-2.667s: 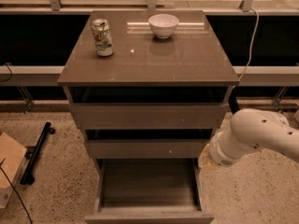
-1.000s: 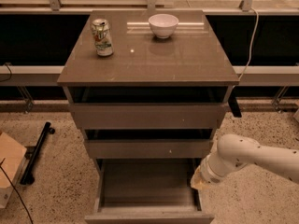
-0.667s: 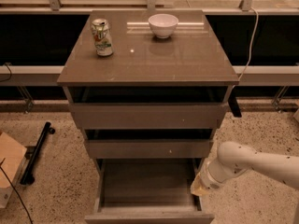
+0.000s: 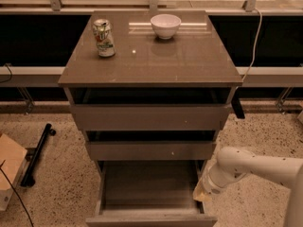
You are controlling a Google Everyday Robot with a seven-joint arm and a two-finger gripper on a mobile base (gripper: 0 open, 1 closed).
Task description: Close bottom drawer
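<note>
The bottom drawer (image 4: 149,186) of the grey-taupe cabinet (image 4: 149,115) is pulled far out toward the camera; its shallow inside is bare and its plain front (image 4: 150,220) lies at the lower edge of the view. My white arm comes in from the right, and my gripper (image 4: 202,193) sits low against the drawer's right side wall, near its front corner. The arm's wrist hides most of the gripper.
A green soda can (image 4: 104,38) and a white bowl (image 4: 165,26) stand on the cabinet top. The widest top drawer (image 4: 149,116) and the middle drawer (image 4: 150,150) stand slightly ajar. A black bar (image 4: 37,153) and a cardboard box (image 4: 10,167) lie on the speckled floor at the left.
My arm has lowered and moved left, from beside the middle drawer down to the right side of the open bottom drawer. The drawer itself has not visibly moved.
</note>
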